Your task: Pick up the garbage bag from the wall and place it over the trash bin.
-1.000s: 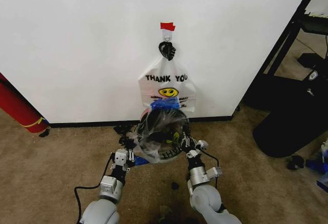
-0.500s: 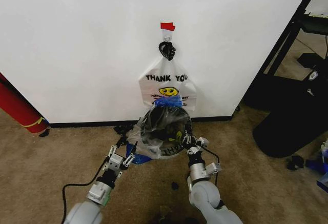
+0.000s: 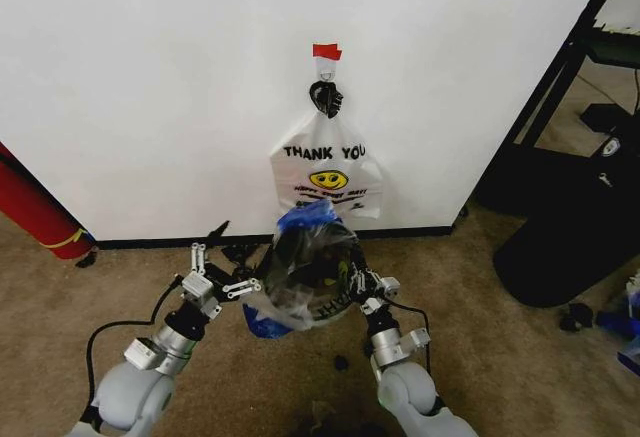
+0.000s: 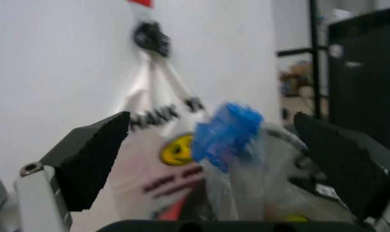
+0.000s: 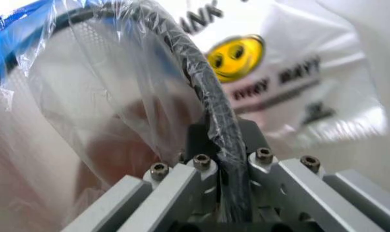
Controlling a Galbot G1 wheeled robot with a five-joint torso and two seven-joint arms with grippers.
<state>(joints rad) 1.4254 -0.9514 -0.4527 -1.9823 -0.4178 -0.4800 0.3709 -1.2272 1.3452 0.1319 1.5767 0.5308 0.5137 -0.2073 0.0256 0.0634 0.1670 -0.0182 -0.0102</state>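
Right gripper (image 3: 358,284) is sitting at lower centre of the head view, its fingers closed together on the bag-covered rim of the trash bin (image 3: 345,249); the right wrist view is showing the dark rim and its plastic film running down between the two metal fingers (image 5: 182,186). Left gripper (image 3: 222,269) is hovering lower left of centre in the head view, jaws spread wide apart and holding nothing, just beside the bin's left side and apart from the plastic. In the left wrist view its two dark fingertips (image 4: 92,162) are standing far apart at the left and right edges of the frame, with the bag showing between them farther off. Garbage bag (image 3: 290,292), thin and translucent, is lying draped over the bin at centre frame, a blue patch (image 3: 306,215) sticking up at the bin's far edge and another blue bit (image 3: 262,321) hanging low at its left. Bin is resting on the carpet (image 3: 500,357), just in front of the wall (image 3: 150,77). On the wall, a translucent white THANK YOU bag (image 3: 326,169) is hanging from a hook (image 3: 326,75) under a red tape strip (image 3: 326,52), upper centre. Red roll (image 3: 35,207) is leaning at the left edge.
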